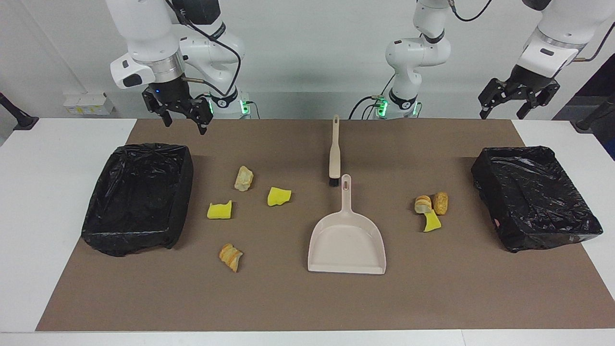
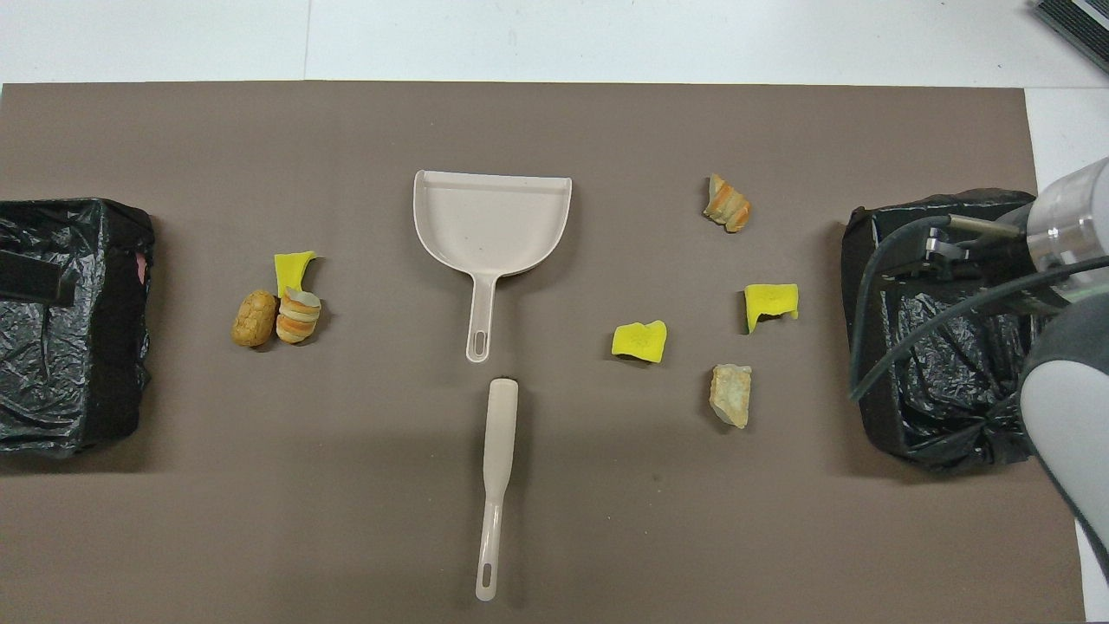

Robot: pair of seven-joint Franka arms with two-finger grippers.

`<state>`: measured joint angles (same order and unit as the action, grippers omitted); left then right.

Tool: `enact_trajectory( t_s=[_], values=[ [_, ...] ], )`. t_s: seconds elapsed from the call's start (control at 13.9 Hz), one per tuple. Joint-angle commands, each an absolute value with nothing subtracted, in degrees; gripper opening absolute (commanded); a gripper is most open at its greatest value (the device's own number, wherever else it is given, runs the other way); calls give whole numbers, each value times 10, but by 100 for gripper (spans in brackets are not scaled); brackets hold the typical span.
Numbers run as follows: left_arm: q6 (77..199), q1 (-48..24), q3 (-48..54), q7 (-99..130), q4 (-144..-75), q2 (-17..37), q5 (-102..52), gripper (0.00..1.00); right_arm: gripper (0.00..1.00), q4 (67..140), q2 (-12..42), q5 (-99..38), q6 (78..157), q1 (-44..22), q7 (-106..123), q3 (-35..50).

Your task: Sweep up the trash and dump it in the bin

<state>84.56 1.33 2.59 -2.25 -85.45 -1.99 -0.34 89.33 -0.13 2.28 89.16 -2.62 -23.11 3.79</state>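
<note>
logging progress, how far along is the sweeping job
Nothing done yet. All seven trash pieces lie on the mat, none in either bin. Brush and dustpan lie untouched. Left gripper and right gripper hang open, holding nothing. Sweeping and dumping remain.

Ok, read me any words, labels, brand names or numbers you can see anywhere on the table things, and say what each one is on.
None can be read: the beige plastic dustpan, the beige hand brush and the black bag-lined bins show no text.

Dustpan (image 1: 347, 242) lies mid-table, brush (image 1: 334, 154) nearer the robots, between two bins (image 1: 139, 199).
</note>
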Motion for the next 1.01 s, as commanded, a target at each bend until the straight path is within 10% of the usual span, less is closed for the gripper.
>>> enact_trajectory(
  t_s=[0.0, 0.94],
  values=[
    [843, 22, 29, -26, -857, -22, -9, 100, 100, 904, -7, 8, 902, -4, -216, 41],
    [843, 15, 29, -23, -857, -22, -9, 100, 100, 906, -8, 8, 898, -7, -217, 41]
  ],
)
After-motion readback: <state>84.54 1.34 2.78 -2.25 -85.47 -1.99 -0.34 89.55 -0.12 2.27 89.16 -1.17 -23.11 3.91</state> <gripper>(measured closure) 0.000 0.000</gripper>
